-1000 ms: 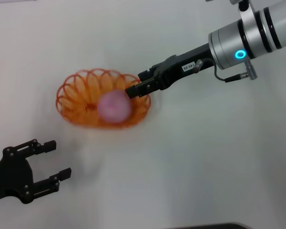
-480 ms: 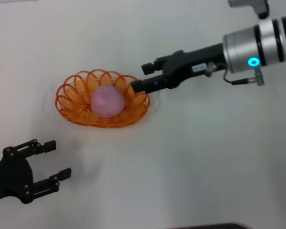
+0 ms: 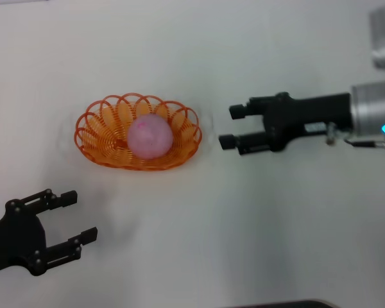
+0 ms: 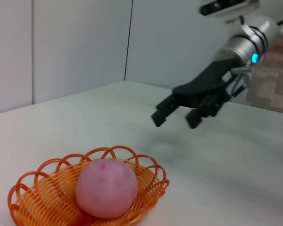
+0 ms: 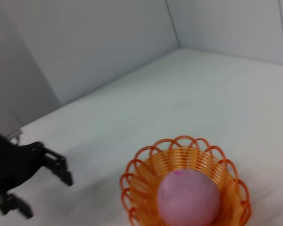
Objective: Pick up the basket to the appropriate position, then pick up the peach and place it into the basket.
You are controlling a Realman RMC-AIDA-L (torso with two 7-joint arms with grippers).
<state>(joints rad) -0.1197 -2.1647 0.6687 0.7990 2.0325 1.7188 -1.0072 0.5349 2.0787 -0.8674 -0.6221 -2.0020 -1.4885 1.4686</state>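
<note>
The orange wire basket (image 3: 102, 138) sits flat on the white table, left of centre. The pink peach (image 3: 150, 136) lies inside it. Both also show in the left wrist view, basket (image 4: 42, 190) and peach (image 4: 106, 187), and in the right wrist view, basket (image 5: 144, 172) and peach (image 5: 188, 197). My right gripper (image 3: 230, 126) is open and empty, a little to the right of the basket, apart from it; it also shows in the left wrist view (image 4: 176, 117). My left gripper (image 3: 76, 217) is open and empty near the front left; it also shows in the right wrist view (image 5: 63, 172).
The white table (image 3: 212, 244) carries nothing else in view. A dark edge (image 3: 282, 303) shows at the bottom of the head view. Grey walls (image 4: 75, 42) stand behind the table.
My right gripper has let go of the basket's right rim, opened, and drawn back to the right. The basket has settled flat with the peach in it. The left arm has not moved.
</note>
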